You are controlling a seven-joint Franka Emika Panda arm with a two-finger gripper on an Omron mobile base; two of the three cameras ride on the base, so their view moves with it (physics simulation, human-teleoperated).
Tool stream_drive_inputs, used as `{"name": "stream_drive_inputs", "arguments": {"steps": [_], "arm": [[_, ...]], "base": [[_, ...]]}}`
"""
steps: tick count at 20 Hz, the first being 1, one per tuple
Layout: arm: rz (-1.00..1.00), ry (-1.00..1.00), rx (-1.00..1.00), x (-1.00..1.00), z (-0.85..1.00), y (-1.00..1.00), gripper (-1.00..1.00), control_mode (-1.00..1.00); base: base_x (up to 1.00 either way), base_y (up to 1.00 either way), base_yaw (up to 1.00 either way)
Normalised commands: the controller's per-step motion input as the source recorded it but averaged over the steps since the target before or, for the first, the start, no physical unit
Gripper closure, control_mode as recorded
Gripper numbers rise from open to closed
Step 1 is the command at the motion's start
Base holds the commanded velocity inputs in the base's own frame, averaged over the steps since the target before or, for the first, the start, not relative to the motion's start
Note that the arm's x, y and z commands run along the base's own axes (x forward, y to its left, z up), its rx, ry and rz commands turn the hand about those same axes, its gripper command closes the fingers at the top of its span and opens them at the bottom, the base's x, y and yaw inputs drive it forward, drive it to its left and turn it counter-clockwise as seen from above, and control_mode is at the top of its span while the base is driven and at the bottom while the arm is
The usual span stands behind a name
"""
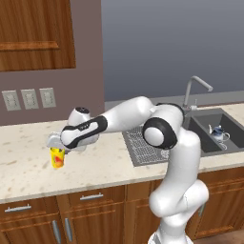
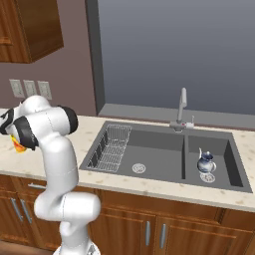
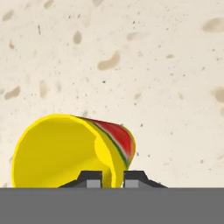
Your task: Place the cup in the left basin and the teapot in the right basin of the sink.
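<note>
The cup (image 1: 57, 158), yellow with red-orange patches, stands upright on the speckled counter left of the sink (image 2: 164, 185). My gripper (image 1: 57, 147) comes down on it from above. In the hand view the cup (image 3: 65, 153) shows its open mouth, and my gripper (image 3: 112, 179) is shut on its rim, one fingertip (image 3: 90, 179) inside the wall and the other outside. The blue-and-white teapot (image 1: 218, 133) (image 2: 205, 162) sits upright in the right basin (image 2: 219, 149), by the drain. The left basin (image 2: 154, 157) holds a wire rack (image 2: 112, 147).
A slim silver faucet (image 2: 183, 107) rises behind the divider between the basins. My arm's elbow hangs over the rack side of the sink (image 1: 162, 131). Wall outlets (image 1: 29, 98) and an upper cabinet (image 1: 35, 33) are above the counter (image 1: 105, 167).
</note>
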Motion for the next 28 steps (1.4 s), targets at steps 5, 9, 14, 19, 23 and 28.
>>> {"name": "stream_drive_inputs", "arguments": {"steps": [5,9,14,19,23,28], "arm": [[0.00,0.00,0.00,0.00,-0.02,0.00,1.00,-1.00],[0.00,0.00,0.00,0.00,0.03,0.00,1.00,-1.00],[0.00,-0.02,-0.07,-0.15,0.12,-0.05,1.00,-1.00],[0.00,-0.05,-0.20,-0.22,0.13,-0.31,1.00,-1.00],[0.00,-0.06,-0.18,-0.16,0.26,-0.39,1.00,-1.00],[0.00,-0.08,-0.08,-0.12,0.45,-0.43,1.00,-1.00]], "base": [[0.00,0.00,0.00],[0.00,0.00,0.00],[0.00,0.00,0.00],[0.00,0.00,0.00],[0.00,0.00,0.00],[0.00,0.00,0.00]]}}
